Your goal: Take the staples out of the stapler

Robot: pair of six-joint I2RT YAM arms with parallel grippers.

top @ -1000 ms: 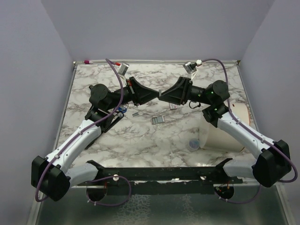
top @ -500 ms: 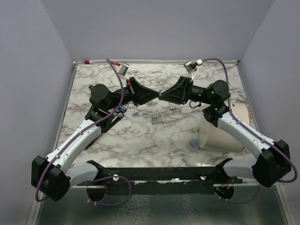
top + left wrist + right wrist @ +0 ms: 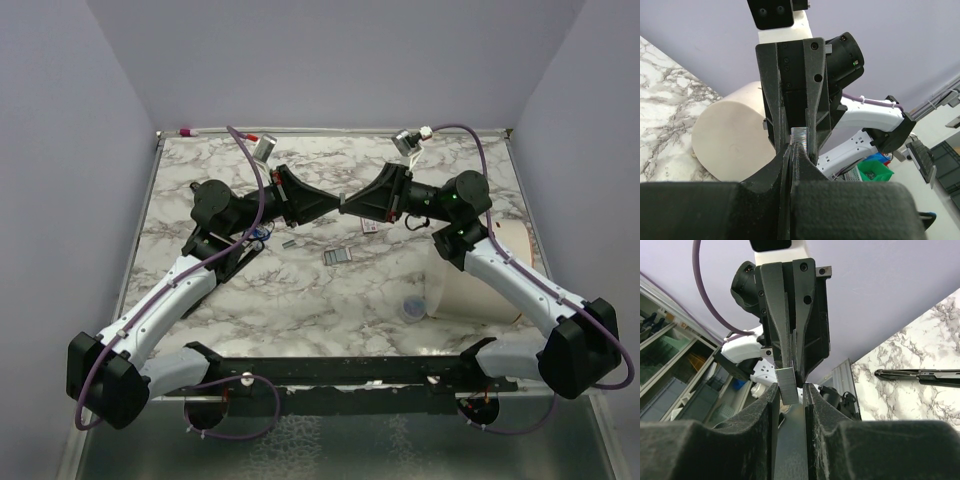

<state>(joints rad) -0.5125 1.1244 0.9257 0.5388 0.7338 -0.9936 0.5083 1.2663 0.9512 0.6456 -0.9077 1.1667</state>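
The left hand (image 3: 792, 150) is clamped on a staple strip (image 3: 799, 135); the right hand (image 3: 790, 390) straddles its free end, fingers apart. Misaligned closing could bend or drop it.

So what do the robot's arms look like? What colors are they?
Both arms are white with chunky black joints. The left gripper and right gripper are black wedges. A purple cable loops along each arm, and a tiny green light glows on the right one.

Grey-veined white marble table (image 3: 300, 290), ribbed silvery staples (image 3: 788, 382), black fingers (image 3: 771, 405).
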